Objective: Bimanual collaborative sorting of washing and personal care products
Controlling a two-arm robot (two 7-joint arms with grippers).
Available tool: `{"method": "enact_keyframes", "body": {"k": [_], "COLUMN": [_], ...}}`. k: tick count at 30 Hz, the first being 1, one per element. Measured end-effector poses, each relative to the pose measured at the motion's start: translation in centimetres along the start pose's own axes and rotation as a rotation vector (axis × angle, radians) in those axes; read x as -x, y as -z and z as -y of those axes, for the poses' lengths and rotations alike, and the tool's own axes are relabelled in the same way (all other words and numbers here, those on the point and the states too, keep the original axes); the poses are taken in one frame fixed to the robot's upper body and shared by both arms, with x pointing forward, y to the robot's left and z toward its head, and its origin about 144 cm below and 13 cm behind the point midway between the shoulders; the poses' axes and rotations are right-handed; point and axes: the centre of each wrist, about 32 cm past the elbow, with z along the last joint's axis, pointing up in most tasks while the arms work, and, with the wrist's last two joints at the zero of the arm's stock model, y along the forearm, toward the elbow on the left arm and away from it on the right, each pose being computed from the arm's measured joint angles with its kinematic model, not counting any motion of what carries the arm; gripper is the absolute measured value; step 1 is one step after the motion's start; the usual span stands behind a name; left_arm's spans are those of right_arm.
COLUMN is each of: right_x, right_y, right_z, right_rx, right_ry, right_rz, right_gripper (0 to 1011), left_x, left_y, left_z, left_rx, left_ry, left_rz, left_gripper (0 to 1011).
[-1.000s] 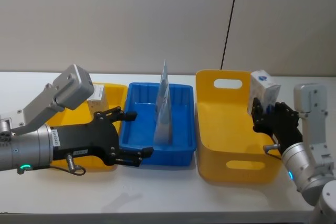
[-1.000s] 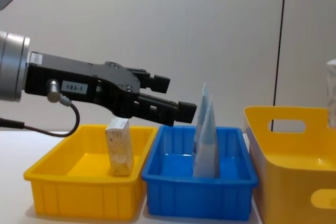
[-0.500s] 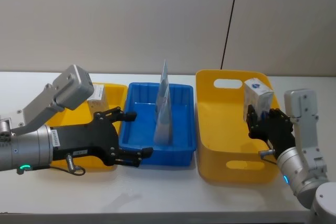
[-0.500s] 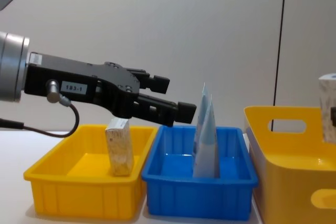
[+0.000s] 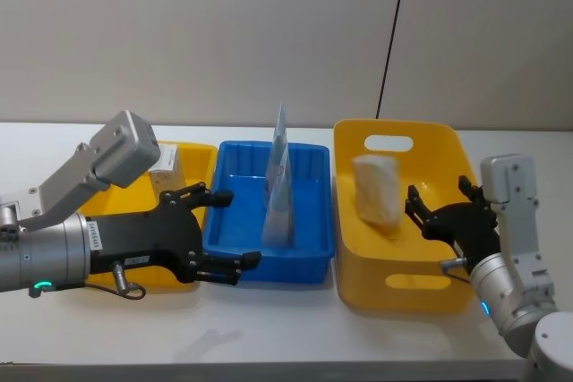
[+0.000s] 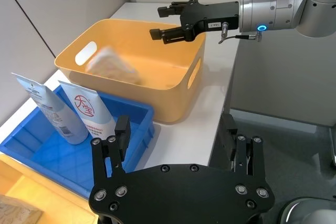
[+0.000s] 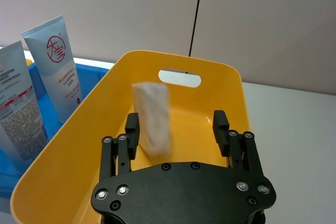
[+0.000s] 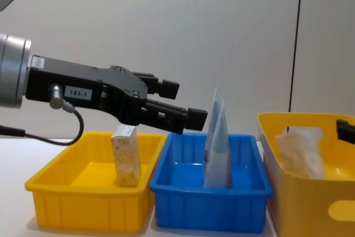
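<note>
Three containers stood in a row on the white table point(image 5: 269, 333). The tall yellow basket point(image 5: 394, 297), on the robot's right, held one whitish pack point(image 5: 376, 190), slightly tilted in the basket's left half. Whether it rested on the basket's floor could not be told. The right gripper point(image 5: 440, 199) hovered over the right half of that basket with its fingers spread wide and nothing between them, clear of the pack. The blue tray point(image 5: 313, 212) in the middle, just beside the basket, held two pale-blue pouches point(image 5: 279, 194). They stood upright and close together, tapered ends up, rising well above the tray's rim. The low yellow tray point(image 5: 192, 151) on the left held a single beige pack point(image 8: 126, 156), standing on end toward the far side, next to the blue tray. The left gripper point(image 5: 235, 227) hung above the near edge where those two trays met, likewise released and empty. Seen from the chest, its fingers reached over the beige pack and ended just short of the pouches, which stood between it and the basket. Behind, a black cable point(image 5: 391, 33) ran down the plain wall toward the basket's far rim.
</note>
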Motion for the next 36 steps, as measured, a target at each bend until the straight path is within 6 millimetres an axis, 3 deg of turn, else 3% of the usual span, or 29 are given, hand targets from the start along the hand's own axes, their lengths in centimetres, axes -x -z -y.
{"method": "enact_keyframes", "body": {"k": [7,19,36], "right_x": [0.0,0.3,3.1], "right_y": [0.1,-0.2,-3.1], "right_z": [0.0,0.0,0.3], "right_rx": [0.002,0.000,-0.026], "right_ry": [-0.001,-0.020,-0.152], "right_rz": [0.001,-0.004,-0.077], "right_gripper": [1001,1003,1003], "left_x": [0.0,0.0,0.0], "left_y": [0.0,0.0,0.0], "left_z": [0.0,0.0,0.0], "left_rx": [0.000,0.000,0.000], "left_ry": [0.000,0.000,0.000], "left_rz": [0.000,0.000,0.000], "left_gripper": [1002,1001,1001]}}
